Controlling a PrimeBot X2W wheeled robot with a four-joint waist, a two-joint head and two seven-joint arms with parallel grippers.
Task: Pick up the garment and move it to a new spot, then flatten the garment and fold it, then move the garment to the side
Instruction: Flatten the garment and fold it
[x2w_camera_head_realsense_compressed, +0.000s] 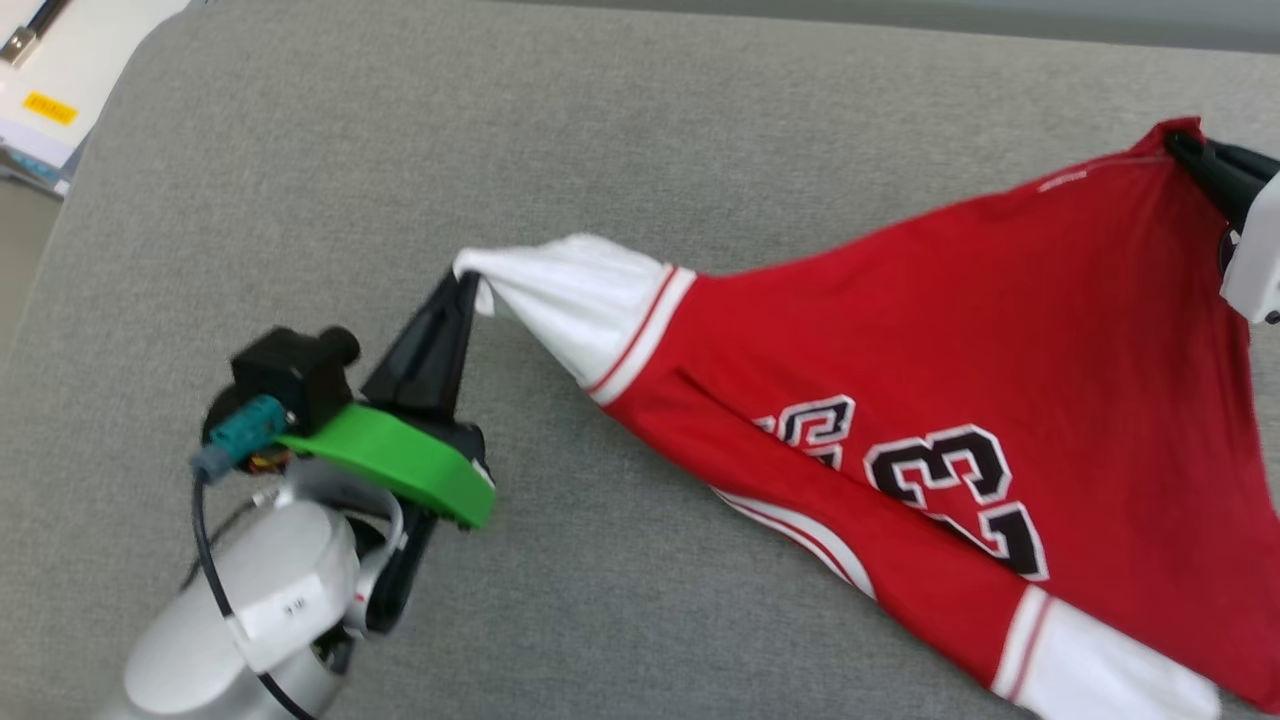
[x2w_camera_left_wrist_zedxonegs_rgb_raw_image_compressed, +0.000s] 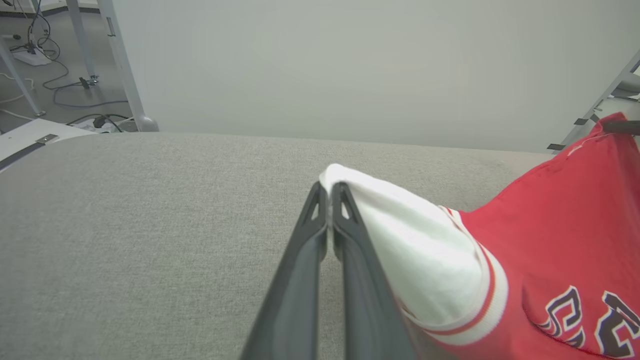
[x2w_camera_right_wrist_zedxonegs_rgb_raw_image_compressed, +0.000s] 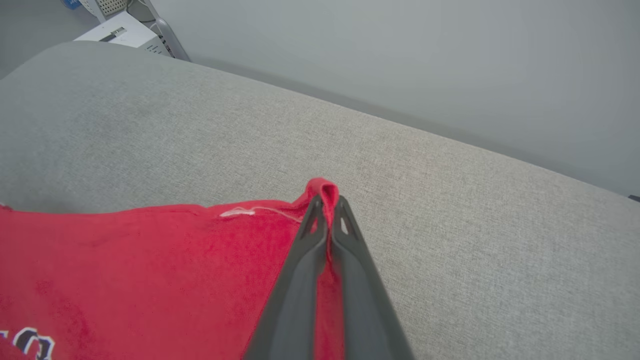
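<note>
The garment (x2w_camera_head_realsense_compressed: 900, 360), a red jersey T-shirt with white sleeves, striped trim and black block lettering, stretches across the grey cushioned surface (x2w_camera_head_realsense_compressed: 400, 150) from centre to right. My left gripper (x2w_camera_head_realsense_compressed: 468, 282) is shut on the tip of a white sleeve (x2w_camera_left_wrist_zedxonegs_rgb_raw_image_compressed: 400, 235), lifting it into a peak; in the left wrist view the left gripper (x2w_camera_left_wrist_zedxonegs_rgb_raw_image_compressed: 330, 192) pinches that white cloth. At the far right my right gripper (x2w_camera_head_realsense_compressed: 1185, 145) is shut on a red corner of the garment. Its wrist view shows the right gripper (x2w_camera_right_wrist_zedxonegs_rgb_raw_image_compressed: 326, 202) with red fabric (x2w_camera_right_wrist_zedxonegs_rgb_raw_image_compressed: 150, 265) pinched between the fingers.
A white box (x2w_camera_head_realsense_compressed: 60, 70) with a yellow label stands beyond the surface's upper left corner. Metal frame legs and floor cables (x2w_camera_left_wrist_zedxonegs_rgb_raw_image_compressed: 75, 75) show past the far edge. A pale wall (x2w_camera_right_wrist_zedxonegs_rgb_raw_image_compressed: 400, 65) rises behind.
</note>
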